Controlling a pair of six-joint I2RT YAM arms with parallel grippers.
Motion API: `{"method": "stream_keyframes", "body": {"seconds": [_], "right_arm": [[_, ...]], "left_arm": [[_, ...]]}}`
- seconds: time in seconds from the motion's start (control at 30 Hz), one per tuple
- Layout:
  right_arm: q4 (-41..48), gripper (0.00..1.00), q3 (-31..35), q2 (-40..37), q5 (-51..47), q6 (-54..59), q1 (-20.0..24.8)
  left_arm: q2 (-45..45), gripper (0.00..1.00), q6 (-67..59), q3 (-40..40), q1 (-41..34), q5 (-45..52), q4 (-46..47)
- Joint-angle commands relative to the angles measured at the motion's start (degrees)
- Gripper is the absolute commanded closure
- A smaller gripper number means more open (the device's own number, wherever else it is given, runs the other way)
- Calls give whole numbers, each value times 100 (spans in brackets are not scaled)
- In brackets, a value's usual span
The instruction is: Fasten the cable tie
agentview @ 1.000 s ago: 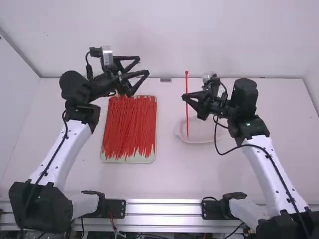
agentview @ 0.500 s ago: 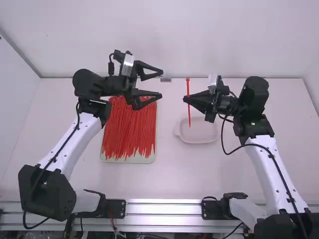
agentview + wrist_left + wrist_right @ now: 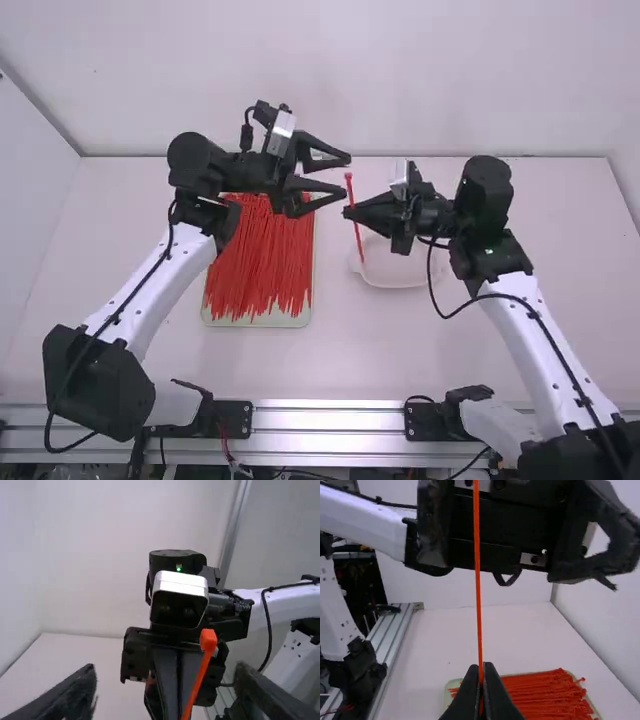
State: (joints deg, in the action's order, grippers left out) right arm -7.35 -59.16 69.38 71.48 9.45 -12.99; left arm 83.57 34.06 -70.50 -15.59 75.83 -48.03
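Centre frame: your right hand (image 3: 352,211) pinches a red cable tie (image 3: 355,225) held roughly upright; your left hand (image 3: 335,174), spread wide, sits just beside it. Closing off-line could bend the tie or knock it loose.

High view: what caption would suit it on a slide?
Right gripper holds a red cable tie roughly upright, the open left gripper facing it, beside a tray of spare ties.

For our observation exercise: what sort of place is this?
Likely a robotics lab: a left arm and right arm on a metal rail, a white table, a tray of red cable ties.
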Motion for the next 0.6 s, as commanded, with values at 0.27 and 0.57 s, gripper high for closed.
{"method": "stream_keyframes", "body": {"seconds": [0.27, 0.57], "right_arm": [[-52, 100, -151, -85, -723, -192, -431], [-297, 100, -153, -87, -551, -494, -83]], "left_arm": [[13, 65, 173, -197, -166, -13, -50], [13, 71, 175, -197, -155, -79, -46]]}}
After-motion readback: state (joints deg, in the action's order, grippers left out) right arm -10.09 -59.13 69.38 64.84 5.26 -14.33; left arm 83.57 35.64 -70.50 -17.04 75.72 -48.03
